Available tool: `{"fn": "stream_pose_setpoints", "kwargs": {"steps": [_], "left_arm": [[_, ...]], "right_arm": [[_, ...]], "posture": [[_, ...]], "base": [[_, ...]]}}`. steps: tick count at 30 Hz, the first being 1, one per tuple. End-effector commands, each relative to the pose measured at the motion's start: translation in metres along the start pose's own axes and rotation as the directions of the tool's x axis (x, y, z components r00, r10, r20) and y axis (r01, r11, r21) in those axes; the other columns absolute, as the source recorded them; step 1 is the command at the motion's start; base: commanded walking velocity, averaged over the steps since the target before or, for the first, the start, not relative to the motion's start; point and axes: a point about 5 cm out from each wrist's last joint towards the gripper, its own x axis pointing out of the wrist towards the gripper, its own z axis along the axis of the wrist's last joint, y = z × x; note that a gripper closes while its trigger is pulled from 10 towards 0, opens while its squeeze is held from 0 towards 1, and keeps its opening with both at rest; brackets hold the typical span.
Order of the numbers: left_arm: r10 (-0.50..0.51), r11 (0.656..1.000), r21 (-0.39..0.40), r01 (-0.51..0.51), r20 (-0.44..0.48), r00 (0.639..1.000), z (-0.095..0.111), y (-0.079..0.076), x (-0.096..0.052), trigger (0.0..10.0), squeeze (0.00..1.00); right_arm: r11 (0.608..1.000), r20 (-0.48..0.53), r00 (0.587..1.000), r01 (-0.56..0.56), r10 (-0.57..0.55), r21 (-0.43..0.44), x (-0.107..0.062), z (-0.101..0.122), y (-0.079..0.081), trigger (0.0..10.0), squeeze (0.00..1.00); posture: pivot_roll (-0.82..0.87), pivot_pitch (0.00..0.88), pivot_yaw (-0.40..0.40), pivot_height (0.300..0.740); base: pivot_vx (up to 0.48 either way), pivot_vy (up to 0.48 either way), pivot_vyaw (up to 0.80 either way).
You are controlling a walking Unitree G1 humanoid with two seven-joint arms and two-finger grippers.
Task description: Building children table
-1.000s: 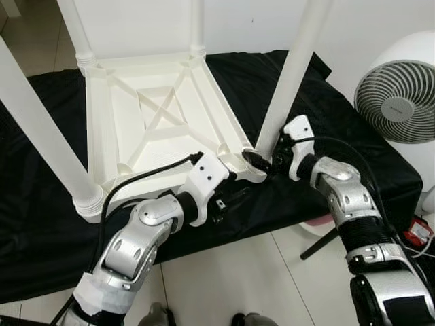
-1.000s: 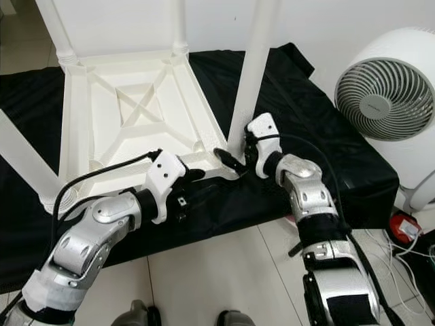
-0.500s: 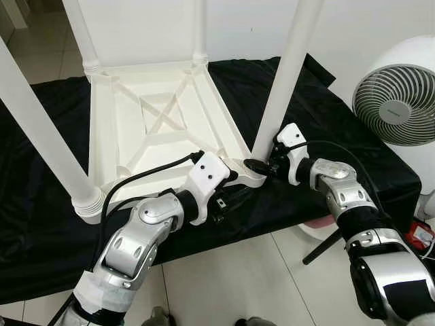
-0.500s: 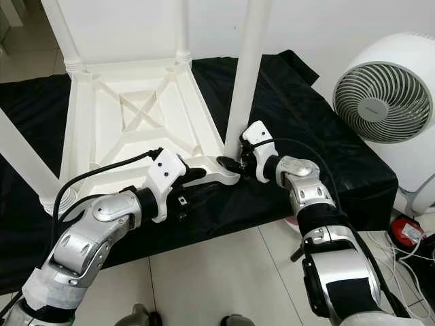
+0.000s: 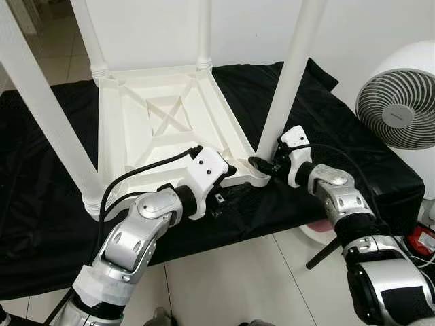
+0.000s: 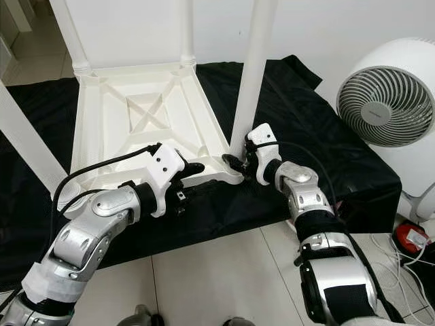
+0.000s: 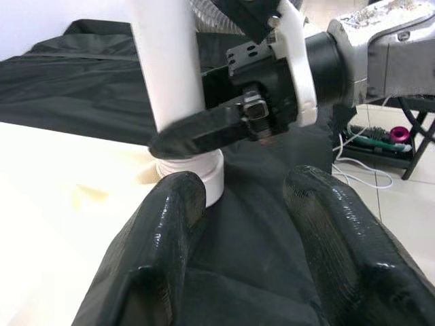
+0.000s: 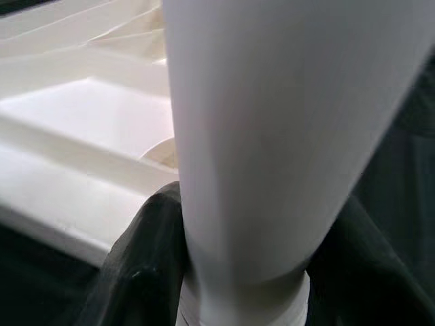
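A white plastic children's table (image 5: 163, 129) lies upside down on a black cloth (image 5: 41, 204), its legs pointing up. My right gripper (image 5: 262, 165) is shut on the base of the near right leg (image 5: 289, 81). In the right wrist view its black fingers (image 8: 146, 258) hug both sides of that leg (image 8: 272, 136). My left gripper (image 6: 189, 182) sits at the table's near edge, just left of that leg's socket. It is open. In the left wrist view its fingers (image 7: 166, 231) have only cloth between them.
A white round fan (image 5: 408, 102) stands on the floor to the right. A red object (image 5: 421, 241) and cables lie at the lower right. Three other table legs rise at the left and back. Light floor tiles (image 5: 231, 278) run in front of the cloth.
The camera view has shifted slightly. My right forearm has swung slightly higher with its gripper still at the leg's base. The left gripper has hardly moved.
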Motion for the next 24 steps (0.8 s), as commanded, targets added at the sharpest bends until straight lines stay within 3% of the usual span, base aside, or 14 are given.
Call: {"fn": "stream_pose_setpoints", "kwargs": {"steps": [1,3,4,6,7,10,14,18,19,24], "left_arm": [[-0.016,1.000,-0.005,0.016,-0.002,1.000,-0.001,-0.002,-0.001,10.0,0.00],[-0.020,1.000,-0.011,0.020,-0.001,1.000,-0.002,-0.005,-0.001,10.0,0.00],[-0.020,1.000,-0.011,0.020,-0.001,1.000,-0.002,-0.005,-0.001,10.0,0.00],[-0.024,1.000,-0.012,0.024,-0.002,1.000,-0.002,-0.006,-0.001,10.0,0.00],[-0.024,1.000,-0.012,0.024,-0.002,1.000,-0.002,-0.006,-0.001,10.0,0.00],[-0.021,1.000,-0.015,0.021,-0.003,1.000,-0.003,-0.006,-0.001,10.0,0.00],[-0.025,0.999,-0.023,0.025,0.002,1.000,-0.003,-0.009,0.000,10.0,0.00],[-0.028,0.999,-0.025,0.028,0.003,1.000,-0.003,-0.010,0.000,10.0,0.00],[-0.026,0.999,-0.024,0.026,0.003,1.000,-0.003,-0.009,0.001,10.0,0.00],[-0.020,0.999,-0.026,0.020,0.003,1.000,-0.002,-0.008,0.000,10.0,0.00]], "right_arm": [[0.997,0.003,0.998,0.069,-0.069,0.016,-0.001,0.001,0.000,10.0,0.00],[0.968,0.004,0.976,0.216,-0.219,0.124,0.002,0.000,0.016,10.0,0.00],[0.968,0.004,0.976,0.216,-0.219,0.124,0.002,0.000,0.016,10.0,0.00],[0.913,-0.022,0.936,0.347,-0.351,0.213,0.001,0.000,0.024,10.0,0.00],[0.913,-0.022,0.936,0.347,-0.351,0.213,0.001,0.000,0.024,10.0,0.00],[0.844,-0.006,0.872,0.475,-0.489,0.248,-0.001,0.009,0.038,10.0,0.00],[0.884,0.057,0.910,0.383,-0.411,0.268,0.006,0.020,0.053,10.0,0.00],[0.894,0.064,0.918,0.362,-0.390,0.264,0.005,0.020,0.053,10.0,0.00],[0.903,0.077,0.928,0.331,-0.364,0.276,0.003,0.024,0.054,10.0,1.00],[0.922,0.110,0.941,0.282,-0.320,0.265,-0.001,0.033,0.050,10.0,1.00]], "posture": [[-0.08,0.040,0.013,0.740],[-0.08,0.047,0.012,0.740],[-0.08,0.047,0.012,0.740],[-0.08,0.054,0.006,0.740],[-0.08,0.054,0.006,0.740],[-0.09,0.064,0.004,0.740],[-0.09,0.064,0.004,0.740],[-0.09,0.071,0.006,0.740],[-0.09,0.072,0.001,0.740],[-0.08,0.076,-0.001,0.740]], "base": [[0.000,0.000,0.00],[0.000,0.000,0.00],[0.000,0.000,0.00],[0.000,0.000,0.00],[0.000,0.000,0.00],[0.000,0.000,0.00],[0.000,0.000,0.00],[0.000,0.000,0.00],[0.000,0.000,0.00],[0.000,0.000,0.00]]}}
